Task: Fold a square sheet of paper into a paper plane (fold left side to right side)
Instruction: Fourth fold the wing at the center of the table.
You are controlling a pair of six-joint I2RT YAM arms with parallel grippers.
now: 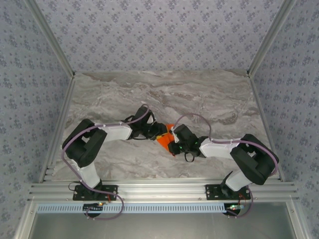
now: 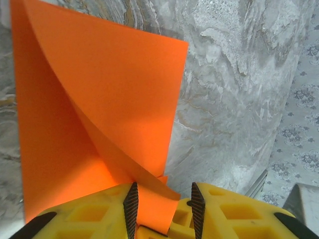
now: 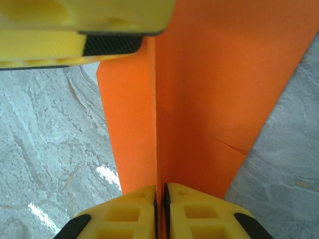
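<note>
Top view: the square sheet of paper (image 1: 165, 141) sits near the middle of the grey marbled worktop (image 1: 209, 94), between the two wrists. Both arms reach inward and meet over it, covering most of the sheet.

Left gripper (image 2: 162, 193): the jaws stand apart. A lifted, curled corner of the sheet passes between the black pads (image 2: 131, 206). Whether the pads press on the paper cannot be told. From that corner one flap rises and curves over the flat part of the sheet, not creased down.

Right gripper (image 3: 159, 194): the jaws are closed on the near edge of the sheet, pads almost meeting, with the paper pinched between them. A straight edge of an upper layer runs away from the jaws along the sheet. One yellow finger of the left gripper shows at the top of the right wrist view, over the sheet's far end.
</note>
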